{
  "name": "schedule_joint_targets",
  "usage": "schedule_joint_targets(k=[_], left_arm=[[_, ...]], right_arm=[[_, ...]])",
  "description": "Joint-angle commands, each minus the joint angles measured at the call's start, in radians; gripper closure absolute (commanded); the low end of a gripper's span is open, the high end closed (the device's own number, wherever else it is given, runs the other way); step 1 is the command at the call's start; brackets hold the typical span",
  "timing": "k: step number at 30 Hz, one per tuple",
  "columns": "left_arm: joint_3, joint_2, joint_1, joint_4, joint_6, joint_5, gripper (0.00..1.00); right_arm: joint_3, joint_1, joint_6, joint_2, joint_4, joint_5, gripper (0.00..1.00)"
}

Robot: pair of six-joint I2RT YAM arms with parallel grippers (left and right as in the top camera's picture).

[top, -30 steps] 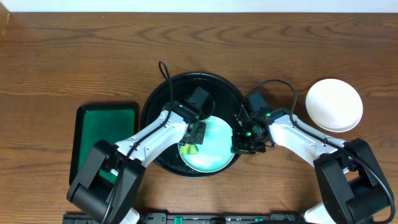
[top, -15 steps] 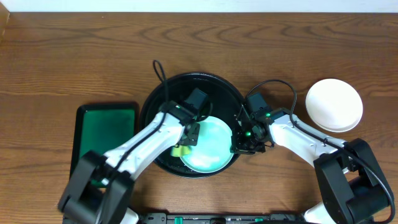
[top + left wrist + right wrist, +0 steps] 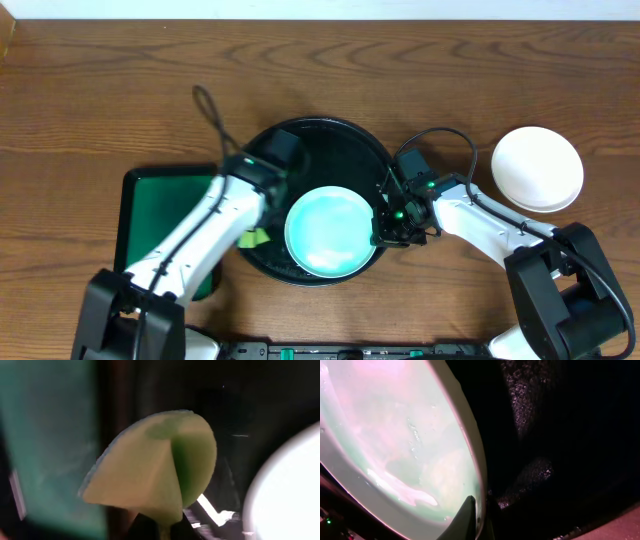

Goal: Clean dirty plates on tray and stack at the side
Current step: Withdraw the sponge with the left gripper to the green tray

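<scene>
One aqua plate (image 3: 328, 230) lies in the black tray (image 3: 300, 135), on its near right side, and from above it looks wiped plain, no green smears I can spot. The right gripper (image 3: 393, 228) is at the plate's right edge, closed on the rim. The left gripper (image 3: 254, 228) hangs over the tray's left rim, clamped on a yellow-green wiping pad (image 3: 250, 240), just beside the green tray (image 3: 170, 200). A white plate (image 3: 537, 168) sits on the table (image 3: 100, 80) well off to the right, can't tell if another hides under it

Left wrist view: the pad fills the middle, folded into a wedge and pinched from below. Green tray is a blur on one side, pale plate edge on the other, so the pad is clear of the plate

Right wrist view: a dark fingertip (image 3: 466, 519) sits right at the plate's rim, glossy surface above it, black tray beside. Looks like only a thin bite of rim

My take: this one's ready for the stack. I'd raise the pinched edge slowly so the far edge slides rather than flips, hold it near level, clear the tray's raised rim, then set it centred on the white plate. Thin grip on a slick rim is the risk, so no quick swings, and the left arm should park the pad out of the path
</scene>
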Motion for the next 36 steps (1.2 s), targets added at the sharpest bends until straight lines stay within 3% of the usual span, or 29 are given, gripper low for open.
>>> schedule_joint_targets(k=[1, 8, 16, 36], left_arm=[[0.059, -0.013, 0.125, -0.051, -0.062, -0.059, 0.93], [0.072, -0.041, 0.375, -0.083, -0.072, 0.013, 0.93], [0.072, -0.04, 0.573, -0.082, -0.071, 0.111, 0.93], [0.072, -0.039, 0.637, -0.087, -0.071, 0.114, 0.93]], right_arm=[[0.009, 0.002, -0.027, 0.018, -0.003, 0.04, 0.95], [0.018, 0.002, -0.026, 0.018, 0.051, 0.041, 0.99], [0.096, 0.003, -0.028, 0.016, 0.043, 0.144, 0.98], [0.383, 0.22, -0.199, -0.027, -0.156, 0.704, 0.99]])
